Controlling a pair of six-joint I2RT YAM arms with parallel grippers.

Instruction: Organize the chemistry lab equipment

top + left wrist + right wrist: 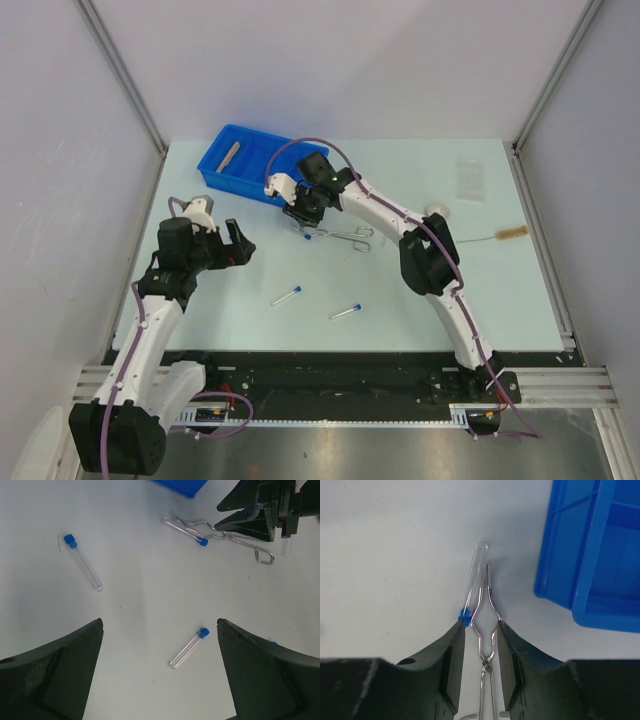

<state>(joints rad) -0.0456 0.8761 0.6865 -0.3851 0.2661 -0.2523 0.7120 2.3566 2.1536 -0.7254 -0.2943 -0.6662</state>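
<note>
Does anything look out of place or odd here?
One small clear blue-capped tube lies right against the metal scissor-handled tongs, just where the right gripper straddles them. Two more tubes lie scattered nearer the arms.

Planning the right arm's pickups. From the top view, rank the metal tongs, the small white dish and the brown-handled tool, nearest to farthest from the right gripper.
1. The metal tongs: right at the right gripper, one end lying between its fingers.
2. The small white dish: farther right, beside that arm's elbow.
3. The brown-handled tool: farthest, near the table's right edge.
</note>
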